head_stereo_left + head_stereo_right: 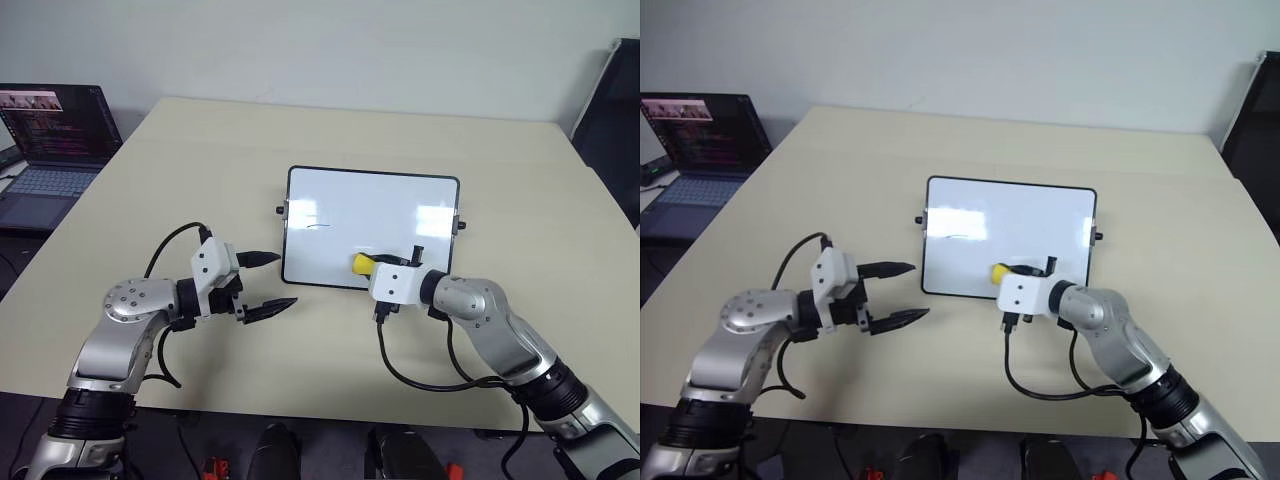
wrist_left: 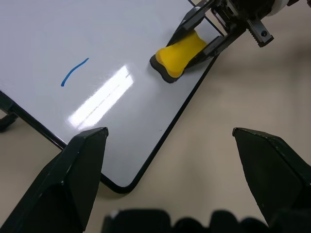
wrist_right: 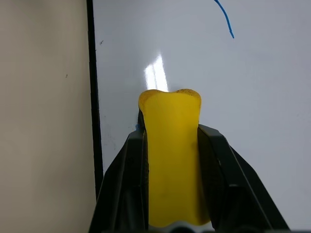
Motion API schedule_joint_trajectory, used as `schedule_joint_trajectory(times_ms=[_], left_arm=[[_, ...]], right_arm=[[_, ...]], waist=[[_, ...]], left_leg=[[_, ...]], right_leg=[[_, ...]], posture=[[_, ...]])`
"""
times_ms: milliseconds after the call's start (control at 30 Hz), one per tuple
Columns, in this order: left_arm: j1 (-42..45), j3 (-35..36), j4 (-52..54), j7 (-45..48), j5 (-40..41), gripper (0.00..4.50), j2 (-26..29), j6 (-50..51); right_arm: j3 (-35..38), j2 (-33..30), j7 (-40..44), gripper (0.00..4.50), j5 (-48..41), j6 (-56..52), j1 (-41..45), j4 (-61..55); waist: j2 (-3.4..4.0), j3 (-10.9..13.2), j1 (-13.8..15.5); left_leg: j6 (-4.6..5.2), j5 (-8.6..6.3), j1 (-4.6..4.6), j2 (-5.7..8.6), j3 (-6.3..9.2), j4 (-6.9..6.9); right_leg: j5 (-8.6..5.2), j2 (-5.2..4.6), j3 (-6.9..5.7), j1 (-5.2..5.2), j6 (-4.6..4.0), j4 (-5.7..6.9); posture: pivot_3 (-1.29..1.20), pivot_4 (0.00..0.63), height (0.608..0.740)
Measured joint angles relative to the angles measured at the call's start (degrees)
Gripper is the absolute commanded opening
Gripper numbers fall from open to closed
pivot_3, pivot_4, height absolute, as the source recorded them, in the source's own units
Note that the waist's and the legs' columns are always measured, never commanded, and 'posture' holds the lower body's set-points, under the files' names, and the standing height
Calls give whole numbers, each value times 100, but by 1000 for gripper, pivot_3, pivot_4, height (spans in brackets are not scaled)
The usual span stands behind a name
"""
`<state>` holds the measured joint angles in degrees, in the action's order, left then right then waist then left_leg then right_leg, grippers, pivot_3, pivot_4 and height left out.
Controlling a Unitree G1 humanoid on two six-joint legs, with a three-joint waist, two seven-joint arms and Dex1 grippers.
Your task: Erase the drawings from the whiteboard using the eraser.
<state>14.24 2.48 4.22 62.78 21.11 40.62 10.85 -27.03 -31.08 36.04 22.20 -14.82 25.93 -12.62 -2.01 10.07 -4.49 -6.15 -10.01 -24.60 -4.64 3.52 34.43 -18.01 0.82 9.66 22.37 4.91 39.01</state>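
Right gripper [image 1: 372, 265], fingers clamped on small yellow eraser block [image 1: 362, 264], hovered at glossy white black-framed whiteboard [image 1: 400, 200]; thin blue pen stroke [image 2: 73, 72] remained unerased. Left gripper [image 1: 268, 284] w/ fingers apart.

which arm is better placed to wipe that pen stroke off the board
Right. The right gripper is shut on the eraser over the whiteboard near edge, with the stroke farther up the board. The left gripper is open and empty beside the board.
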Motion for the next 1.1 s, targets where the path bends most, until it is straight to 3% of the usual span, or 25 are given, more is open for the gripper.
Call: schedule_joint_trajectory(times_ms=[367,533,733,1100], left_arm=[[216,-3,10,-105,28,4500,-29,276],[216,-3,12,-98,26,4500,-14,338],[217,-3,12,-102,24,4500,-13,363],[221,-3,125,-212,27,4500,-15,423]], right_arm=[[-98,-79,124,1067,378,196,-334,-57],[243,-449,251,1067,352,172,-612,-239],[374,-447,279,1067,325,167,-651,-226],[22,530,233,1066,546,194,171,495]], waist=[[-2,-1,6],[-3,-2,47],[-4,-3,56],[-4,-3,-63]], left_leg=[[0,0,1,1,1,30],[3,2,2,2,-2,45],[22,17,5,3,-6,47],[33,24,15,0,-17,43]], right_leg=[[7,0,3,-10,14,3],[3,-1,8,-13,-12,3],[18,-1,12,-12,-15,3],[37,1,22,-9,-15,5]], posture=[[0,150,740],[0,150,740],[0,150,740],[0,150,740]])
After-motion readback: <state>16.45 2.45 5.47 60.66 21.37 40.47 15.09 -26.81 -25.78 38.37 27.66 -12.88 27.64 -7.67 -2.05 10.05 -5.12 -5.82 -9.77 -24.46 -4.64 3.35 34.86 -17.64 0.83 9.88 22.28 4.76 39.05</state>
